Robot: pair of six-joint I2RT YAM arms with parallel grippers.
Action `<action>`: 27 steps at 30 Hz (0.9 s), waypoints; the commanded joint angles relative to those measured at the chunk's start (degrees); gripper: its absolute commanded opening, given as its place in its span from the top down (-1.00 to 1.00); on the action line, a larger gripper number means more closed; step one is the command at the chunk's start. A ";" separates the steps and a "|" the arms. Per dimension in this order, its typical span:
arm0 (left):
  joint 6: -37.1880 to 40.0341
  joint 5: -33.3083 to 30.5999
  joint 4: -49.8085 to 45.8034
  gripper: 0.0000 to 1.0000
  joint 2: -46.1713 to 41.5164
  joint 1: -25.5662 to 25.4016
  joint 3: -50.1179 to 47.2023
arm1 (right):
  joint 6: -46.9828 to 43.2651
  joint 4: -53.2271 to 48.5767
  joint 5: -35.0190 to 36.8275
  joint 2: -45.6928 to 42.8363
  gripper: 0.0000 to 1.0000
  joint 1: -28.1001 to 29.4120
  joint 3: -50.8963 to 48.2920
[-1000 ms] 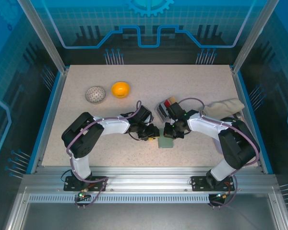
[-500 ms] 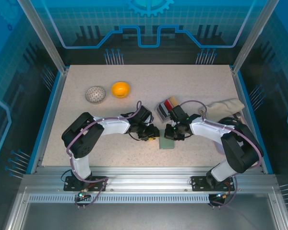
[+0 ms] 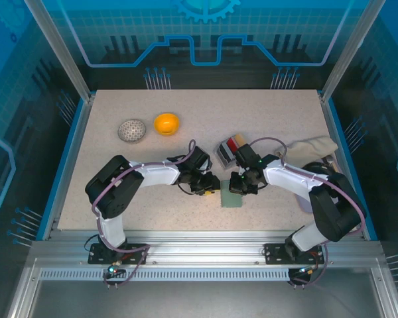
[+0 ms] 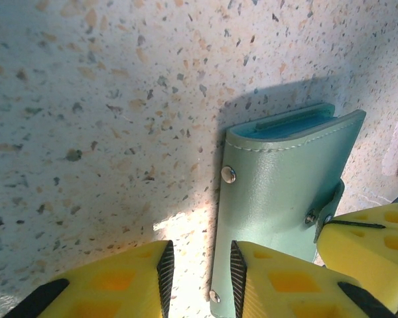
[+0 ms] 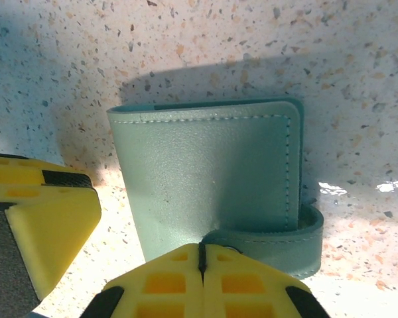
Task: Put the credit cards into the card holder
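The closed green card holder [image 3: 231, 198] lies flat toward the table's [image 3: 272, 119] 6 o'clock. At its 9 o'clock, the left gripper [image 4: 199, 275] has its fingers spread astride the holder's long edge. At 1 o'clock, the right gripper [image 5: 202, 268] has its fingers pressed together on the snap tab [image 5: 278, 238].

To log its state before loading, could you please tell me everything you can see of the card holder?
The card holder is a small pale-green, leather-look wallet with stitched edges, metal snaps and blue pockets showing at one end. It lies flat and folded shut on the speckled table. The right gripper, shut, seems to pinch its strap tab; the left gripper, open, straddles its long edge.
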 commanded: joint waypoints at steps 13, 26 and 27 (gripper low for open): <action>1.38 0.15 -1.92 0.35 0.75 -0.63 2.29 | 0.26 0.00 1.93 3.17 1.00 -0.78 -2.77; 1.56 0.11 -2.18 0.36 0.71 -0.64 2.23 | -0.45 1.88 -0.89 10.18 1.00 -6.77 -7.41; 1.40 0.06 -2.10 0.36 0.66 -0.66 2.12 | -0.95 0.76 -0.65 11.03 1.00 -6.96 -6.92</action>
